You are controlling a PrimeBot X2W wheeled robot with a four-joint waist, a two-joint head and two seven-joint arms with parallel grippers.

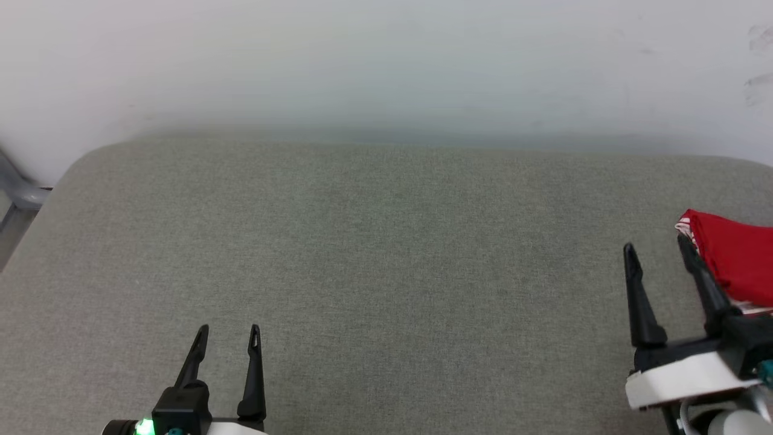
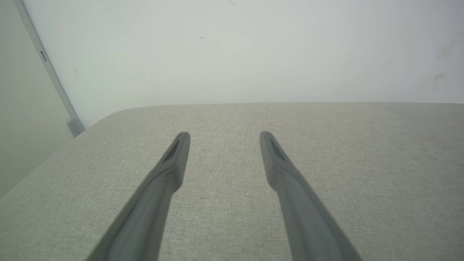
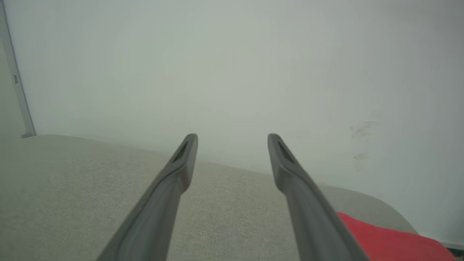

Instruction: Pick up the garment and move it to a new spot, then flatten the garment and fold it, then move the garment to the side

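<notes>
The garment (image 1: pixel 737 266) is running off the head view's right edge, so part of it is lying out of sight, and a finger of the right hand (image 1: pixel 656 243) is covering its left border. Far to the garment's left, a grey metal piece (image 1: pixel 18 193) is getting cropped, too little showing to identify it.

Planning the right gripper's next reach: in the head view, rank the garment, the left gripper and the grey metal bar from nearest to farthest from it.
From the right gripper:
1. garment, just to its right.
2. left gripper, lower left.
3. grey metal bar, far left edge.
</notes>
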